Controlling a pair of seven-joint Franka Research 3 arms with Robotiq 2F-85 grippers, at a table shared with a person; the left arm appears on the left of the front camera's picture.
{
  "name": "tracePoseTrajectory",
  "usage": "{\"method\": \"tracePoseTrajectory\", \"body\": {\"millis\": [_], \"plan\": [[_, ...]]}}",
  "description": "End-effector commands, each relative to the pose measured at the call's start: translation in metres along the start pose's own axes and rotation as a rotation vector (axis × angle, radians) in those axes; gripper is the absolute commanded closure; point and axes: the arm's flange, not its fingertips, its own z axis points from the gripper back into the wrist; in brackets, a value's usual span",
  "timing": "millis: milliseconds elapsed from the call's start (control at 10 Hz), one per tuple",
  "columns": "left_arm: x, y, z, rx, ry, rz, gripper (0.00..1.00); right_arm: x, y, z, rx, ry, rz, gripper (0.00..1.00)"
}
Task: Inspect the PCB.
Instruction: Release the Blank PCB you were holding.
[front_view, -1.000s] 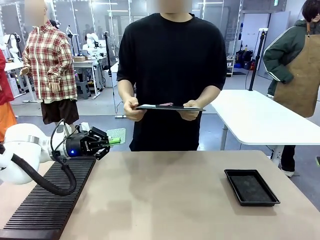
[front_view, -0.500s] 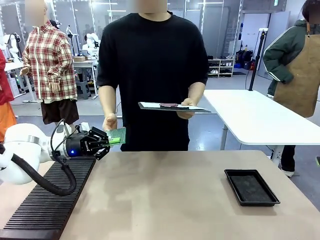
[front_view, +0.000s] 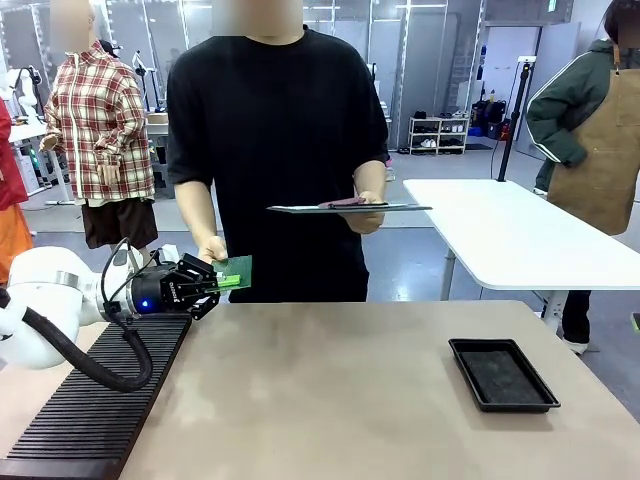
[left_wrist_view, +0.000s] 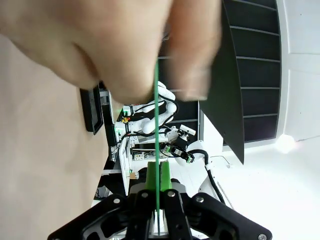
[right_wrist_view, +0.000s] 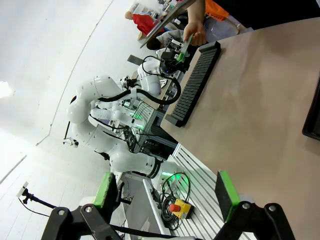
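Observation:
My left gripper (front_view: 222, 282) is shut on one end of the PCB (front_view: 236, 270), a thin green board held out level above the table's far left edge. The person's hand (front_view: 212, 249) grips the board's far end. Seen along my left fingers, the PCB (left_wrist_view: 156, 145) is an edge-on green line rising from my left gripper (left_wrist_view: 157, 186) into the person's hand (left_wrist_view: 125, 45). My right gripper (right_wrist_view: 165, 192) is open with nothing between its fingers, looking across the table at the PCB (right_wrist_view: 180, 53).
The person's other hand holds a dark clipboard (front_view: 345, 207) level at chest height. A black ribbed rack (front_view: 95, 400) lies at the table's left under my left arm. A shallow black tray (front_view: 502, 374) sits at the right. Another white table (front_view: 520, 235) stands behind.
The person has stepped toward picture left, taken one hand off the clipboard and lowered it onto the PCB's far end. My left gripper has stayed still and shut.

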Motion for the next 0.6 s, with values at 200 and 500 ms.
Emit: {"method": "tracePoseTrajectory", "body": {"millis": [200, 500], "plan": [[-0.0008, -0.0009, -0.0013, -0.001, 0.002, 0.004, 0.97, 0.0031, 0.0008, 0.0010, 0.009, -0.009, 0.021, 0.00], [-0.0008, -0.0009, -0.0013, -0.001, 0.002, 0.004, 0.97, 0.0031, 0.0008, 0.0010, 0.009, -0.009, 0.021, 0.00]]}}
